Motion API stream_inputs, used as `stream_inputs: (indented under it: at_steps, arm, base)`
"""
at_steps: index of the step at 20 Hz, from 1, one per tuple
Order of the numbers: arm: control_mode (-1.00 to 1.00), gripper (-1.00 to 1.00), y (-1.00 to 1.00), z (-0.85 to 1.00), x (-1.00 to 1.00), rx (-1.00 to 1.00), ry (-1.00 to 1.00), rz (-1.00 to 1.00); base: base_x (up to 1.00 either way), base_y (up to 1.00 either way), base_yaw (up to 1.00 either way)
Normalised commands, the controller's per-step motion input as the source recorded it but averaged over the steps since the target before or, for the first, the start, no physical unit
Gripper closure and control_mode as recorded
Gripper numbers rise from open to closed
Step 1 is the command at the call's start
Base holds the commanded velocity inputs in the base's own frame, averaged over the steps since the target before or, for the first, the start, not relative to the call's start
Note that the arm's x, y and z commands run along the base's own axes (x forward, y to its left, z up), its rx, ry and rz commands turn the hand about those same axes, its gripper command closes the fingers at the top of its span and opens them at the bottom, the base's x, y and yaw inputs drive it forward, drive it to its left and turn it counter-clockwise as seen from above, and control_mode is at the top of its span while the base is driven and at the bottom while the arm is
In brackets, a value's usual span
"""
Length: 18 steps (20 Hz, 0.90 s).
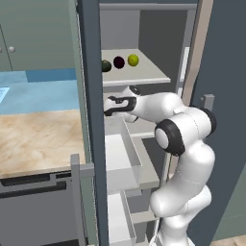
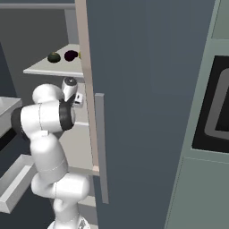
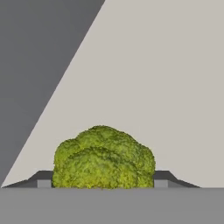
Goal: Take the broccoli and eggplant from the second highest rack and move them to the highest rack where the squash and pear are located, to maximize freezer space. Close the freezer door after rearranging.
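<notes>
Broccoli (image 3: 103, 158) lies between the fingertips (image 3: 43, 180) of the gripper (image 3: 103, 183), whose jaws stand one at each flank, apparently just closed on it for a lift. It rests on the pale second rack (image 3: 166, 87), well inside the freezer. Above the hand, the top rack (image 1: 149, 72) carries a dark green squash (image 1: 106, 66), the dark purple eggplant (image 1: 118, 62) and a yellow pear (image 1: 133, 60). Beside the arm, the freezer door (image 2: 147, 103) stands open.

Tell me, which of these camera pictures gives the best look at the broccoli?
The hand view: the broccoli sits large and close between the two finger tips, on the pale rack. In the left and right base views the arm reaches into the freezer, and I cannot make out the broccoli there.
</notes>
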Motion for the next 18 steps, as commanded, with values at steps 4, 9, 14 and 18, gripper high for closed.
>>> stream_inputs:
  at_steps: [4, 9, 14, 18]
  arm:
    - [-1.0, 1.0, -0.29, -0.08, -0.83, 0.0, -0.18, 0.0]
    - [-1.0, 1.0, -0.54, 0.1, -1.0, 0.0, -0.15, 0.0]
    - [-1.0, 1.0, -0.64, 0.55, -1.0, 0.0, -0.09, 0.01]
    - [-1.0, 1.0, -0.49, 0.95, -1.0, 0.0, -0.13, 0.0]
  base:
    - [0.0, 0.0, 0.0]
    - [0.0, 0.0, 0.0]
    - [0.0, 0.0, 0.0]
    - [0.0, 0.0, 0.0]
